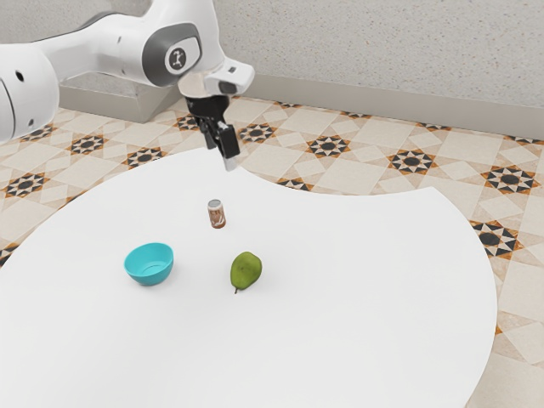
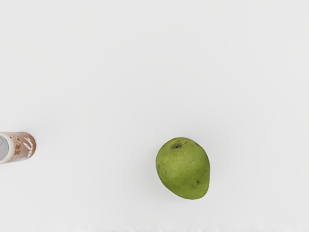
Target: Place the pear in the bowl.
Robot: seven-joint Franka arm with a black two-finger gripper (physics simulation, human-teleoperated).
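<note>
The end effector (image 1: 222,155) is positioned above the worktop (image 1: 365,272), near its far edge in the exterior view, and is directed downward at a slight tilt. It is carried by a white, jointed robot arm (image 1: 106,45) with grey trim, which enters from the exterior view's upper left. The two black fingers appear to be spaced apart, although the small, angled view limits certainty on the exact opening. The end effector is holding nothing and is clear of the worktop surface.

The green pear with small dark spots (image 1: 246,270) lies on the smooth white worktop, outside the bowl. In the exterior view, its dark stem points toward the camera side. In the wrist view, the rounded body of the pear is seen from above.

The round turquoise bowl (image 1: 149,276) stands upright on the worktop, to the exterior view's left of the pear and apart from it. Its open side faces up, and its inner base is visible.

The small brown can with a silver top (image 1: 218,217) stands upright, farther from the exterior camera than the pear and the bowl. Laterally, it is located between them. Beyond the worktop is a floor with star-patterned tiles (image 1: 328,146).
</note>
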